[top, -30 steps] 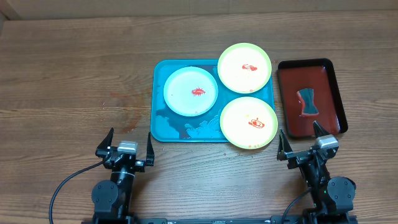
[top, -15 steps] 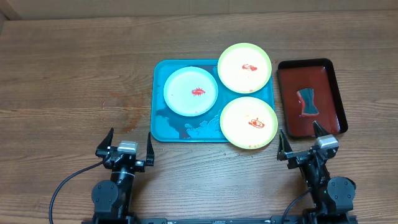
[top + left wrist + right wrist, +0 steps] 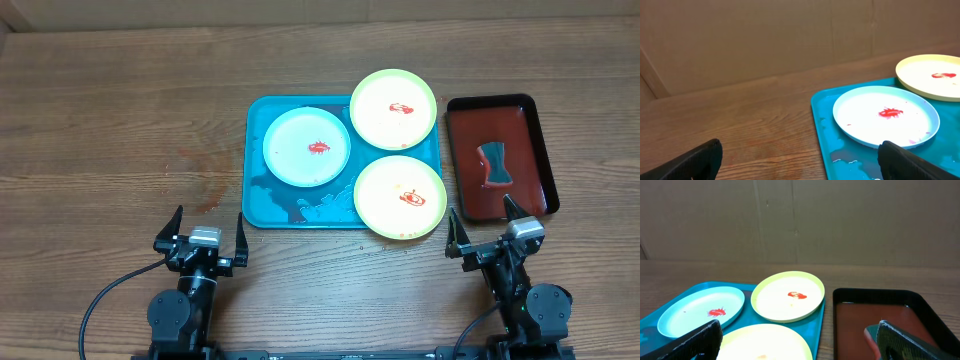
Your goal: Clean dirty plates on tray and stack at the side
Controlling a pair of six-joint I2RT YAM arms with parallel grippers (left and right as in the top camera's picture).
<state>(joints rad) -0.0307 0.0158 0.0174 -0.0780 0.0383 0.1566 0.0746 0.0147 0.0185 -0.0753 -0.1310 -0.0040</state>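
Note:
The teal tray point(image 3: 282, 208) lies mid-table and holds three plates, each with a red smear. The pale blue-white plate point(image 3: 307, 147) is at its left; it also shows in the left wrist view point(image 3: 886, 116). One yellow-green plate point(image 3: 393, 108) overhangs the far right corner, another point(image 3: 400, 196) overhangs the near right corner. My left gripper point(image 3: 203, 236) is open and empty near the table's front, left of the tray. My right gripper point(image 3: 484, 229) is open and empty in front of the dark-red tray. The right wrist view shows the far plate point(image 3: 788, 295).
A dark-red, black-rimmed tray point(image 3: 464, 195) stands right of the teal tray and holds a small dark sponge-like piece point(image 3: 494, 164). Water puddles lie on the teal tray's near part point(image 3: 315, 208). A cardboard wall runs along the far edge.

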